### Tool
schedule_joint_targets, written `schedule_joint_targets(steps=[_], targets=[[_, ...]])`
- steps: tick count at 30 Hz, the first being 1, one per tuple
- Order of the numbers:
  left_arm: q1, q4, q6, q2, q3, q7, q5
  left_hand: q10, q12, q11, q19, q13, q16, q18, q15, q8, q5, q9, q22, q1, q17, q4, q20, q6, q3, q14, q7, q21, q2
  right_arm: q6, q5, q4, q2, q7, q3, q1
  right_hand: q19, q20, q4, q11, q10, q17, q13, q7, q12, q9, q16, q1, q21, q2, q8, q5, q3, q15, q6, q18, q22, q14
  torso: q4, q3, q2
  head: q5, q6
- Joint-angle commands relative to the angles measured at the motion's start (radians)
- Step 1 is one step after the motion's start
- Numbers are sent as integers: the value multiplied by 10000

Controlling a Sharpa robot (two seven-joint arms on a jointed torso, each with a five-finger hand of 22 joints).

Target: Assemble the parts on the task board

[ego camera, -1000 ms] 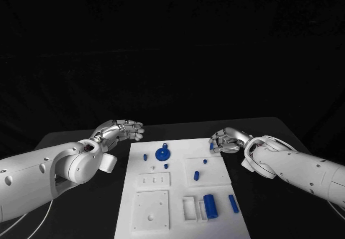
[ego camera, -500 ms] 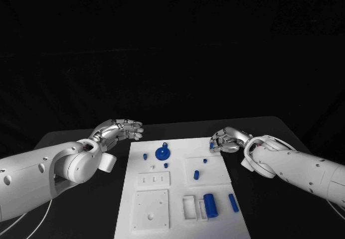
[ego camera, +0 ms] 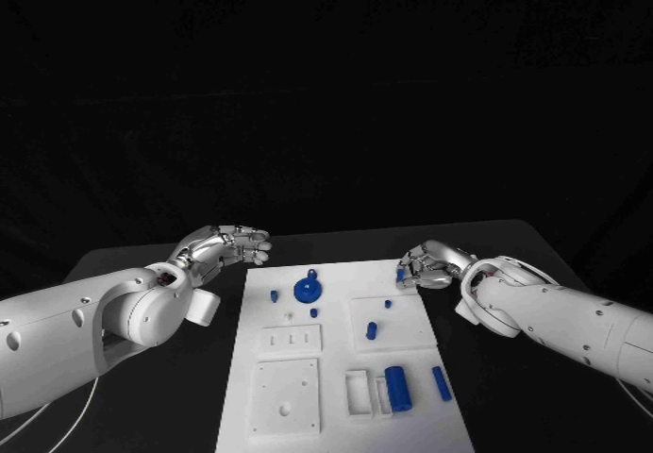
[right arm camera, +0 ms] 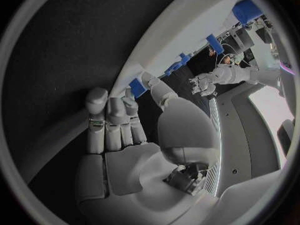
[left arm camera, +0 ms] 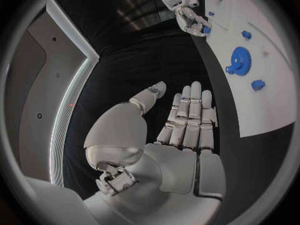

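The white task board (ego camera: 343,277) lies in the middle of the black table. My right hand (ego camera: 430,265) sits at the board's far right edge, fingers curled, pinching a small blue part (ego camera: 402,276) between thumb and fingertips (right arm camera: 130,96); the part (right arm camera: 137,87) touches the board's rim (right arm camera: 187,40). My left hand (ego camera: 226,246) hovers off the board's far left corner, fingers (left arm camera: 187,115) stretched out, holding nothing. A blue gear (ego camera: 309,288) stands on the far part of the board, also seen from the left wrist as the gear (left arm camera: 239,61).
Small blue pegs (ego camera: 372,330) sit in white blocks mid-board. A blue cylinder (ego camera: 397,387) and a blue bar (ego camera: 443,384) lie near the front right. A white square plate (ego camera: 286,398) is at the front left. Black table (ego camera: 517,255) surrounds the board.
My right hand has stayed where it was with the small blue part at its fingertips. The left hand has stayed put.
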Motion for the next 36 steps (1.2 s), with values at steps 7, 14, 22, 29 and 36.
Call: schedule_joint_targets(steps=[7,14,22,29,36], targets=[[6,15,148,6,5,64,33,29,-29,5,-70,10,-50,-43,59,-49,22,18,-16,38,10,-16,19,30,-45,-3,194,55,8,-111,-37,-21,22,-22,-2,-17,69,-54,78,-138,51,10,-47,-54,-13,163,-74,-68,-86,290,92,-536,693,-129,198,979,108,21,8,0,-4,-6,-12],[6,13,146,1,4,57,33,29,-30,5,-71,10,-53,-43,59,-52,21,21,-16,40,13,-17,19,31,-45,-2,193,56,6,-58,-37,-21,24,5,-2,-19,124,-39,103,-171,88,33,-56,-89,-20,335,-102,-98,-88,356,92,-1014,1883,-161,329,979,136,49,7,0,-3,0,-13],[6,11,156,5,3,58,33,30,-30,4,-71,11,-54,-43,58,-54,22,24,-17,44,15,-17,18,32,-43,-1,193,57,9,-72,-45,-5,35,73,-2,-22,159,-28,90,-209,129,60,-47,-130,-3,479,-105,-145,-44,342,125,-1354,2619,-197,477,979,170,72,3,0,-7,3,-15],[6,2,250,17,3,-2,-22,42,-25,0,-71,14,-55,-43,57,-52,23,31,-18,49,20,-16,18,42,-41,4,191,60,15,-182,-57,64,43,81,-1,-22,180,-34,74,-246,178,76,-43,-171,16,538,-92,-207,-17,355,175,-1373,2712,-231,601,979,177,92,3,0,-6,-13,-16],[6,-44,395,56,4,-239,-263,466,147,-184,9,125,123,-39,-70,49,-13,142,-14,-30,157,29,-44,341,-75,335,55,138,105,-341,-192,337,17,-169,1,-17,227,-52,61,-290,259,94,-47,-215,34,586,-71,-296,19,329,213,-1329,2718,-273,704,979,179,126,-10,-1,-15,0,11]])
